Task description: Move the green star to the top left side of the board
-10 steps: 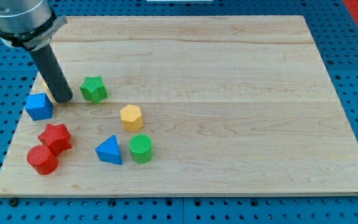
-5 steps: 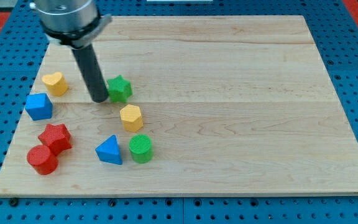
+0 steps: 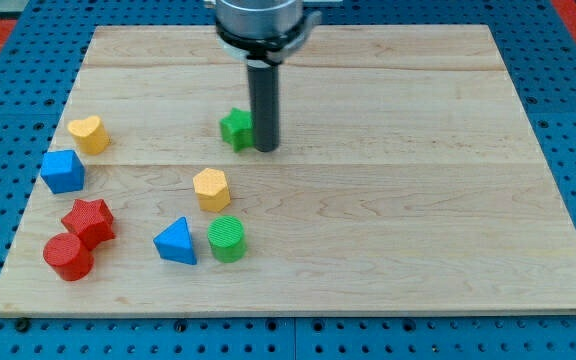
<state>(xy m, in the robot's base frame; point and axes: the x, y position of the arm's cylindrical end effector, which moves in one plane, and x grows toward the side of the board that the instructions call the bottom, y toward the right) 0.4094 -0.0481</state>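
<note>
One dark rod comes down from the view's top, its upper mount cut off by the frame edge, and my tip rests on the board just right of the green star. It grips nothing; the rod's side touches or nearly touches the star and hides that block's right edge, so its full outline is hard to make out. The star sits left of the board's centre, in the upper half. Below it lie a yellow hexagonal block, then a green cylinder and a blue triangle side by side. Along the view's left edge stand a yellow heart, a blue cube, a red star and a red cylinder, the last two touching.
</note>
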